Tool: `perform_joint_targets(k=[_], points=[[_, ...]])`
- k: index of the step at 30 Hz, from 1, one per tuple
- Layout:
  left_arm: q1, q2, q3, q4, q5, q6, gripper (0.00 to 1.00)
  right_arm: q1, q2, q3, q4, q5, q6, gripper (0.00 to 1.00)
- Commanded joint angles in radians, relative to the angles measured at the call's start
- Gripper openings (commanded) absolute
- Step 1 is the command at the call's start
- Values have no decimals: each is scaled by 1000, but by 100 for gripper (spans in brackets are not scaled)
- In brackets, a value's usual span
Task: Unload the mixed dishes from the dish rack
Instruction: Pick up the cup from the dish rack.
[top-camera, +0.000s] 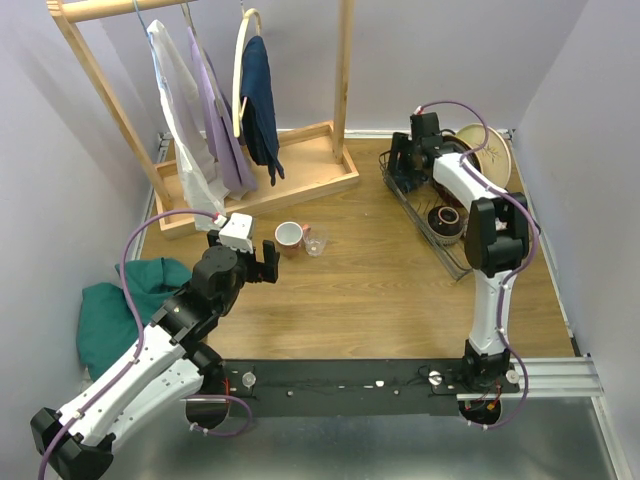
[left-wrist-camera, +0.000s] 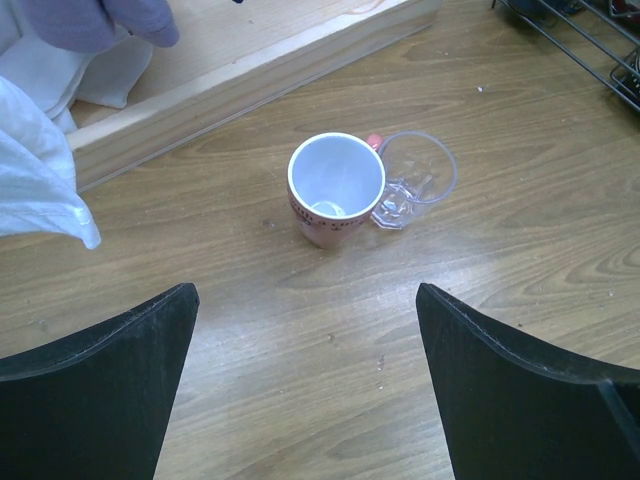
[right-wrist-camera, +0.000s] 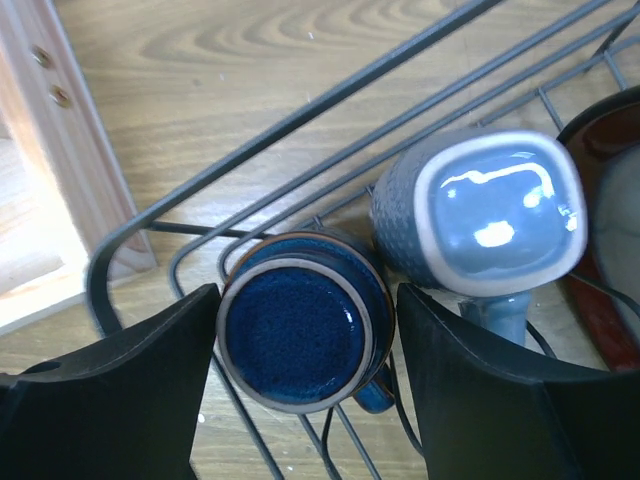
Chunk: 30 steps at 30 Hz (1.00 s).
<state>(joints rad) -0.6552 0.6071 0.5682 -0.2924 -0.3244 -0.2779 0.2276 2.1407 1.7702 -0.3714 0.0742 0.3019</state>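
Black fingers of the right end effector are standing released, spread to either side of a dark blue mug that is sitting upside down in a corner of the dish rack. I am reading both fingers as just beside the mug wall; whether either is touching it I cannot tell. Next to it, a grey-blue mug is lying tilted on the wires, and beyond that a dark red-rimmed plate is showing at the frame edge.

I am judging the step in hand to be the pick of the dark blue mug, with the grasp not yet made. The next move is calling for a squeeze across the mug body, then a straight lift clear of the wires and of the neighbouring mug's handle.

The left end effector is hovering released, carrying nothing, above the wooden surface. A pink mug and a clear glass are standing there, touching each other, outside the rack. I am judging the unloading as partway through.
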Motion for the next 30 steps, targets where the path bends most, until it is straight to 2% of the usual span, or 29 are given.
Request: perform_joint_targets(k=[1, 2, 5, 12, 15, 30], points=[[8, 0, 12, 27, 25, -3, 99, 10, 56, 49, -95, 25, -20, 80], [9, 2, 12, 26, 27, -3, 99, 10, 58, 49, -96, 27, -20, 80], [9, 2, 13, 26, 30, -3, 99, 10, 48, 41, -97, 32, -21, 69], [12, 2, 13, 29, 38, -1, 99, 10, 4, 49, -83, 19, -21, 32], [12, 3, 13, 29, 41, -1, 99, 12, -22, 60, -77, 15, -23, 23], [19, 5, 13, 30, 50, -3, 99, 10, -151, 49, -51, 50, -30, 20]])
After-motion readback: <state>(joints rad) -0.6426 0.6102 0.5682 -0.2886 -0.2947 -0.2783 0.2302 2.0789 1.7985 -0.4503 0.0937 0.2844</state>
